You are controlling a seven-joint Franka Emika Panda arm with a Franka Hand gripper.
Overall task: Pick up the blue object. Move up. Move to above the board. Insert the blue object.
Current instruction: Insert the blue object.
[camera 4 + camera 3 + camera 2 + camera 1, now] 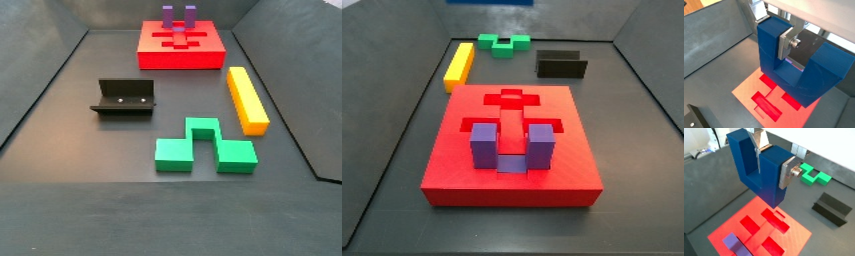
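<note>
Around the red board [512, 150] lie a yellow bar [460, 64], a green block [509, 43] and the dark fixture [560, 65], all well apart from the cut-outs. A purple block [512, 146] already stands in the board, prongs up, at one end of the recess. High over the board, the gripper [769, 161] is clamped on the blue object [759, 169]: silver fingers [788, 43] press on one prong, with the U hanging upright in the air above the red cut-outs. Nothing lies between the object and the board beneath it.

Both wrist views show the grip and the board below; one also catches the green block and fixture beyond. Neither side view shows the gripper, only the floor layout with the purple block seated and, in one, the blue object's bottom edge.
</note>
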